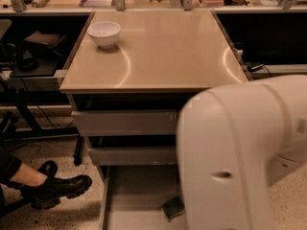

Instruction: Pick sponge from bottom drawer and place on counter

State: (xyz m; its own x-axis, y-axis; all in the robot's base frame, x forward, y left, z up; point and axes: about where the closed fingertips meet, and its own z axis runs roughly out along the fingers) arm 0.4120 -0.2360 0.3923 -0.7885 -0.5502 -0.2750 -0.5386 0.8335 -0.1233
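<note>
The robot's white arm housing (240, 157) fills the lower right of the camera view, close to the lens, with a small oval recess showing on its face. The gripper is hidden behind this housing, somewhere low over the open drawer, so its state cannot be told.

The bottom drawer (136, 186) is pulled out toward the camera, its flat grey floor bare on the left. The sponge (172, 208) lies on that floor toward the right, dark green on top with a paler edge below, tilted at an angle. Its right side is cut off by the arm.

Above it sit two closed grey drawers (124, 122), one over the other. The counter (163, 51) is a glossy tan top with curved streaks of reflected light. A white bowl (104, 33) stands upright near its back left corner, well apart from the sponge.

Behind the counter runs a long light shelf (96, 1) with metal posts and small clutter; any labels there are too small to read.

At lower left, a black boot (60, 189) rests on the speckled floor (72, 214) beside the cabinet
</note>
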